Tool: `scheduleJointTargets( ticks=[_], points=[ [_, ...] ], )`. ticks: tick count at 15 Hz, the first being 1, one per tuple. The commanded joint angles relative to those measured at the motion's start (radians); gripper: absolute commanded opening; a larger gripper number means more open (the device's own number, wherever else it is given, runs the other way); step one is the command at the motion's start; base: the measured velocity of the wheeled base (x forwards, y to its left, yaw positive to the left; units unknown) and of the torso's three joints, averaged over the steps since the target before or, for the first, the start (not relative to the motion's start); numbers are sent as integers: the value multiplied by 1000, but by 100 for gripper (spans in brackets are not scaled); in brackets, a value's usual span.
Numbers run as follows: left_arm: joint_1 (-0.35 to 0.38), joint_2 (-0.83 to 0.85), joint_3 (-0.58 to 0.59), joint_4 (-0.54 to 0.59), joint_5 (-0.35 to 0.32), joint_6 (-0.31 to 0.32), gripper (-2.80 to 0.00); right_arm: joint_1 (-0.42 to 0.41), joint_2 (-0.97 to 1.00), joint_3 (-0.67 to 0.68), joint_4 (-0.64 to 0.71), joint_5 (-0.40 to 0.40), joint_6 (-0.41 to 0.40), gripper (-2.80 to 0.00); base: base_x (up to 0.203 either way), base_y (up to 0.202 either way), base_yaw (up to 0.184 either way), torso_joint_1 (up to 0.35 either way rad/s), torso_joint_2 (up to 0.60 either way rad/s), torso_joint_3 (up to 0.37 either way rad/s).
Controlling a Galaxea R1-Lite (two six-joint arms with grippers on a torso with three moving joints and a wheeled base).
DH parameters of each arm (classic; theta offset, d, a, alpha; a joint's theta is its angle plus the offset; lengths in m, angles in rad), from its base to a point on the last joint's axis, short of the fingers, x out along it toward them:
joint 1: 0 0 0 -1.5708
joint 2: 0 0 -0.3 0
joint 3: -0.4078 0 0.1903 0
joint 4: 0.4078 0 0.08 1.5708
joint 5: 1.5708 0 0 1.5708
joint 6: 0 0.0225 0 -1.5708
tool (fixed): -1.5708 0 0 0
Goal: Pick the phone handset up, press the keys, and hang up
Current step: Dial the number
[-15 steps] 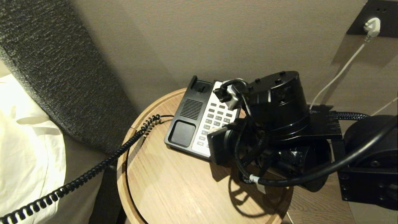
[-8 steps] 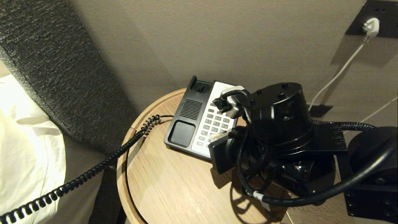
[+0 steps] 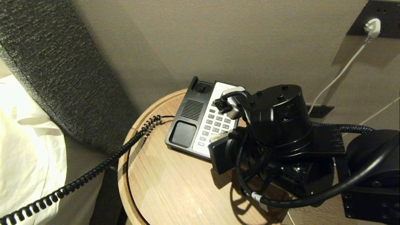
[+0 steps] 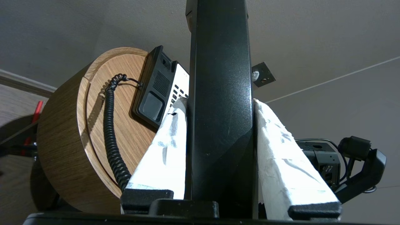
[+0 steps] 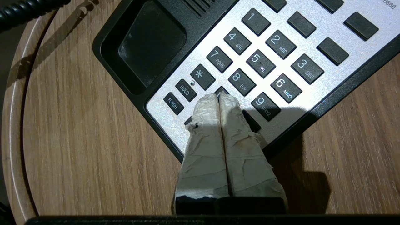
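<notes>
The left gripper [image 4: 220, 103], off to the table's nine o'clock side, clamps its white-taped fingers [image 4: 165, 140] on the long glossy black plastic handset [image 4: 220, 78], lifted clear of the black-and-white phone base [image 3: 187, 125] on the round wooden table [image 3: 175, 187]; its coiled black cord [image 3: 93, 170] trails toward eight o'clock. The right gripper [image 5: 218, 97], fingers pressed together and holding nothing, points at a grey key [image 5: 221, 90] below the 8. Key pressing appears under way; next, lift off and hang the handset in its cradle.
</notes>
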Motion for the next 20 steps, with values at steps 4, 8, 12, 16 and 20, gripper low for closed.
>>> scheduleJointTargets(
  ticks=[4, 8, 12, 16, 20],
  points=[
    [0, -2, -3, 3, 1, -5, -280, 1, -43, -1, 3, -2, -1, -280, 0, 0, 0, 0, 0, 0],
    [0, -3, -5, 6, 1, -5, -280, -1, -70, 2, 12, -4, -4, -280, 0, 0, 0, 0, 0, 0],
    [0, -3, -7, 5, 1, -5, -280, -1, -69, -10, 10, -7, -12, -280, 0, 0, 0, 0, 0, 0],
    [0, -6, -4, 6, 1, -5, -280, -2, -69, -12, 9, -13, -12, -280, 0, 0, 0, 0, 0, 0],
    [0, -6, -6, 6, 1, -5, -280, -2, -89, -13, 9, -11, -12, -280, 0, 0, 0, 0, 0, 0]
  ],
)
